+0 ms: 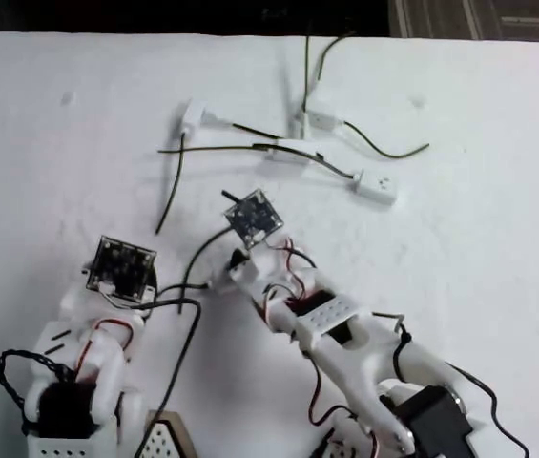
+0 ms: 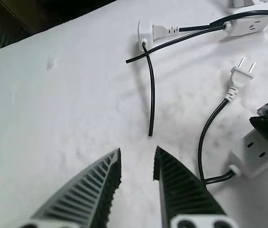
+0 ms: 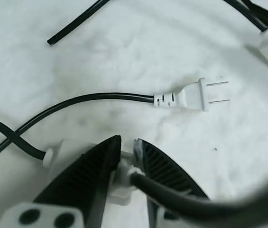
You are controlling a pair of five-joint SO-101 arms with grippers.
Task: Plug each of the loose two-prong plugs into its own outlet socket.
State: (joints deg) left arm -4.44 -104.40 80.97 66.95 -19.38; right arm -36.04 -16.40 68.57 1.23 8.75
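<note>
Plug [image 3: 190, 97] beside right end effector [image 3: 127, 142] (pinching another plug); left end effector [image 2: 137, 151] spread, black cord [image 2: 151, 99] nearby.

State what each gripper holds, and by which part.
Right gripper clamps a white plug across its body; left gripper holds nothing.

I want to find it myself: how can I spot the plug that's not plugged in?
Start at the white table and find the right gripper pinching a white plug over a socket block. Just beyond its tips lies a second plug on a black cord. Its two metal prongs are bare, while another plug farther off sits in a socket.
</note>
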